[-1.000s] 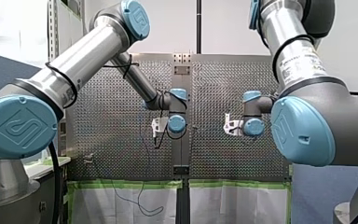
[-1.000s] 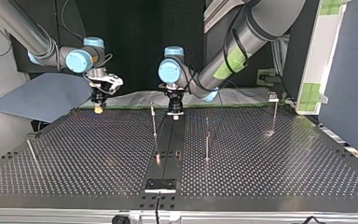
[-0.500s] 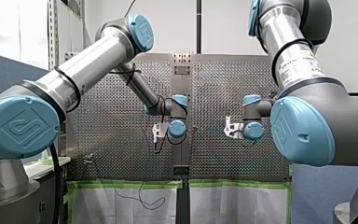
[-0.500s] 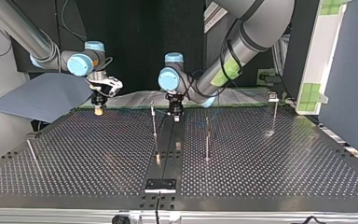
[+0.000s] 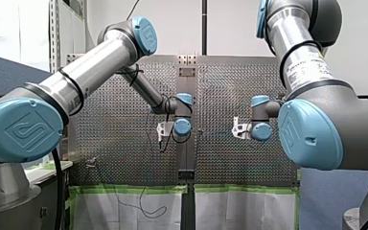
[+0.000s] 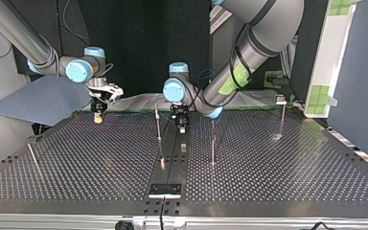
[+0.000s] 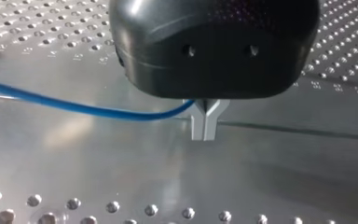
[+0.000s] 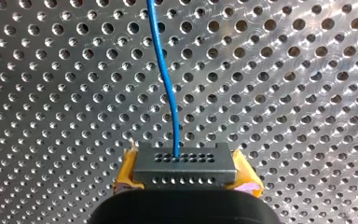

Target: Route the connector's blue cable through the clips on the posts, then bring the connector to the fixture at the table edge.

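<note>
Clamping the connector (image 8: 185,168) between its yellow pads (image 8: 127,171), my right gripper (image 8: 186,177) hangs low over the perforated table (image 8: 284,93), near the arms' edge at the top view's left. The blue cable (image 8: 165,79) leaves the connector's row of holes and runs straight ahead of the fingers, above the plate. My left gripper (image 7: 205,122) has its metal fingers (image 7: 198,125) pressed together on that cable, which trails off to one side. This gripper sits over the smooth centre rail (image 6: 171,158), between two upright posts (image 6: 158,125). The fixture (image 6: 164,190) lies at the opposite table edge, well apart from both grippers.
</note>
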Controlling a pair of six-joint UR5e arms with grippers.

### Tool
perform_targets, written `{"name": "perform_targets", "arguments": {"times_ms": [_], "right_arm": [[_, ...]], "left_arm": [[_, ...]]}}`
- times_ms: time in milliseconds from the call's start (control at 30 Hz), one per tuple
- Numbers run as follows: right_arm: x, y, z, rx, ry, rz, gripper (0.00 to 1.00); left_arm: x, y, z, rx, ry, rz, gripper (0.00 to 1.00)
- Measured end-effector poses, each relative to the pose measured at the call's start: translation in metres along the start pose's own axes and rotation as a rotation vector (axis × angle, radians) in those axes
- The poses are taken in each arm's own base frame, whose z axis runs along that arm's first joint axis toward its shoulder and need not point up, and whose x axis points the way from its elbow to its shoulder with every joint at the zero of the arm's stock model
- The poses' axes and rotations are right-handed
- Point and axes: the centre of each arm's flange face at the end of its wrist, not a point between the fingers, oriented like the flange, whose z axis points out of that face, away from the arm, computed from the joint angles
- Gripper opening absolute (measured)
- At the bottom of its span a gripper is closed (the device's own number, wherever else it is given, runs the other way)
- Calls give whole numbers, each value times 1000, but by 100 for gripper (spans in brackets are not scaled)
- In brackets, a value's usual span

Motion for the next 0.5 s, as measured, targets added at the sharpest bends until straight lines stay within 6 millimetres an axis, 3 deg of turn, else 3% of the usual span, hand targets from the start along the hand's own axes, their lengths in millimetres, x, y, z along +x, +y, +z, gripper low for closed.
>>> {"name": "perform_targets", "arguments": {"times_ms": [167, 200, 233, 267, 500], "right_arm": [[2, 1, 4, 7, 5, 1, 0], [3, 1, 4, 9, 6, 2, 0], [3, 1, 5, 11, 7, 2, 0], [4, 1, 6, 12, 8, 3, 0], [9, 3, 12, 17, 15, 4, 0]], "left_arm": [[0, 1, 1, 2, 1, 3, 2], [0, 1, 1, 5, 1, 4, 12], [-1, 0, 1, 9, 1, 4, 30], [-1, 0, 2, 14, 1, 4, 36], [0, -2, 1, 29, 2, 13, 39]]}}
